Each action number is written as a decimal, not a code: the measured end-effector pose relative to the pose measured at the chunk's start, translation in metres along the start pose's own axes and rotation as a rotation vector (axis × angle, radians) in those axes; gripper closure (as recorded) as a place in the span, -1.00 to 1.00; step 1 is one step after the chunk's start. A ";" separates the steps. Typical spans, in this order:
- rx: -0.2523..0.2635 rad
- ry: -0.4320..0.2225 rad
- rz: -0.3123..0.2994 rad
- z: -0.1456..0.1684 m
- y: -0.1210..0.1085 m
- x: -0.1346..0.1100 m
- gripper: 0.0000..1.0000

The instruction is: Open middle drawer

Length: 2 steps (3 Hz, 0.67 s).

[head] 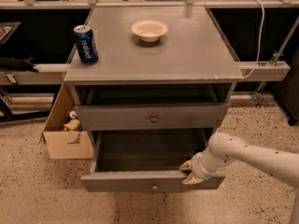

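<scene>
The middle drawer (121, 182) is a wide grey drawer with a small round knob (154, 188). It stands pulled out from the cabinet and shows its dark grey, empty inside (149, 150). My gripper (190, 172) is on the right part of the drawer's front edge. One finger is inside the front panel and one is outside, and they are opening. My white arm (252, 155) reaches in from the right. The grey drawer above (117, 118), with its own knob, is nearly closed.
A blue Pepsi can (86, 43) and a white bowl (149, 30) stand on the grey cabinet top (196, 55). An open cardboard box (65, 141) with small items sits on the floor against the cabinet's left side. Dark shelving and rails run behind.
</scene>
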<state>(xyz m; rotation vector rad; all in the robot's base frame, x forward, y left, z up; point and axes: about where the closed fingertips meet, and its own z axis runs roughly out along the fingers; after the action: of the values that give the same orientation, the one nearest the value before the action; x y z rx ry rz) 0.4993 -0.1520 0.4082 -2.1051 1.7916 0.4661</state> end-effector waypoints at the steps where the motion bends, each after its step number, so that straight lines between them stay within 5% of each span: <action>1: 0.000 0.000 0.000 0.000 0.000 0.000 0.04; 2: 0.000 0.000 0.000 0.000 0.000 0.000 -0.39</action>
<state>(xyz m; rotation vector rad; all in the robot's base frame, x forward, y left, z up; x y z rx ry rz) 0.4992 -0.1520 0.4082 -2.1051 1.7916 0.4661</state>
